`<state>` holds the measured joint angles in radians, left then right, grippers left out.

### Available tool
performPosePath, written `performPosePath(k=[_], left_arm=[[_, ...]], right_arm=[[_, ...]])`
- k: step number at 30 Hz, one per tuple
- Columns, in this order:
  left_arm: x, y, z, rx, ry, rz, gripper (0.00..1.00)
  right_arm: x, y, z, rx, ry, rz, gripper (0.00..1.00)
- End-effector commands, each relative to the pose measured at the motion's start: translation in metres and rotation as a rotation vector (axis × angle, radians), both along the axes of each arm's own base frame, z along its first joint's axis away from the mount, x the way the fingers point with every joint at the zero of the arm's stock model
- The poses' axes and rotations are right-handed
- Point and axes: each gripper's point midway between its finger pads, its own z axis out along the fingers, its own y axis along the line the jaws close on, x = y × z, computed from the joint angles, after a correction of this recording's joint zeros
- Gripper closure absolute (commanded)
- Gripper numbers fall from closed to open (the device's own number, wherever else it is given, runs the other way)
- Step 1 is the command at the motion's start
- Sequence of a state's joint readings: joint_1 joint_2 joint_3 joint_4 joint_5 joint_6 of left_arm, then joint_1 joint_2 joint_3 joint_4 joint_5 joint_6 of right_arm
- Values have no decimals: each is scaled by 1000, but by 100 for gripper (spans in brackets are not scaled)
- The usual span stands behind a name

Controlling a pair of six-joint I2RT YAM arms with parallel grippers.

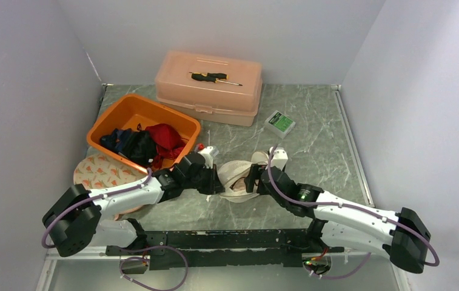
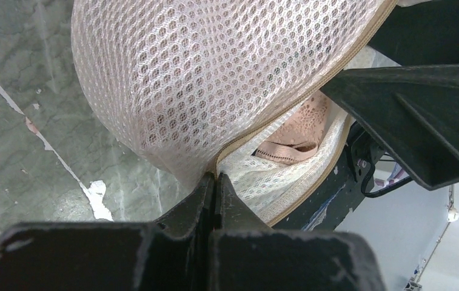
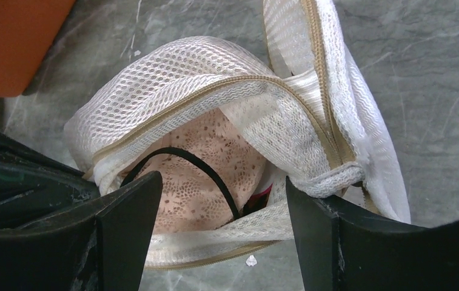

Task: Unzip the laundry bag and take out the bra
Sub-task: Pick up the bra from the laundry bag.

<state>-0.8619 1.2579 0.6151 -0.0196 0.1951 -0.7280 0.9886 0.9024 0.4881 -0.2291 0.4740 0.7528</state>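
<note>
The white mesh laundry bag (image 1: 236,176) lies mid-table between both arms, its beige zipper (image 3: 214,91) open. A pink lace bra (image 3: 205,163) with a black strap (image 3: 205,171) shows inside the opening; it also shows in the left wrist view (image 2: 296,136). My left gripper (image 2: 216,177) is shut on the bag's edge at the end of the zipper; from above it (image 1: 214,180) sits at the bag's left side. My right gripper (image 3: 224,203) is open, its fingers (image 3: 130,212) either side of the bag's mouth over the bra; from above it (image 1: 253,177) is at the bag's right side.
An orange bin (image 1: 142,130) of dark and red clothes stands at the back left. A pink toolbox (image 1: 210,86) with two screwdrivers (image 1: 214,77) on top stands at the back. A small green-and-white box (image 1: 279,123) lies right of it. A patterned round item (image 1: 99,173) lies by the left arm.
</note>
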Motion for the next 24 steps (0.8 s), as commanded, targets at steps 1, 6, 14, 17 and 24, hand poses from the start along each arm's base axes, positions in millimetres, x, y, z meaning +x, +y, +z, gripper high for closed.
performPosePath(k=[1, 6, 14, 17, 24], left_arm=[[0, -12, 10, -46, -7, -12, 97], [0, -12, 11, -50, -9, -9, 97], [0, -12, 14, -52, -14, -7, 97], [0, -12, 17, -53, -20, -7, 97], [3, -13, 22, -58, -29, 0, 97]], right_arm=[[13, 13, 1, 33, -16, -17, 22], [19, 25, -7, 33, 6, -9, 32], [28, 28, 1, 35, -20, -29, 40], [28, 24, 14, 57, -55, -38, 37], [26, 31, 28, 84, -89, 21, 66]])
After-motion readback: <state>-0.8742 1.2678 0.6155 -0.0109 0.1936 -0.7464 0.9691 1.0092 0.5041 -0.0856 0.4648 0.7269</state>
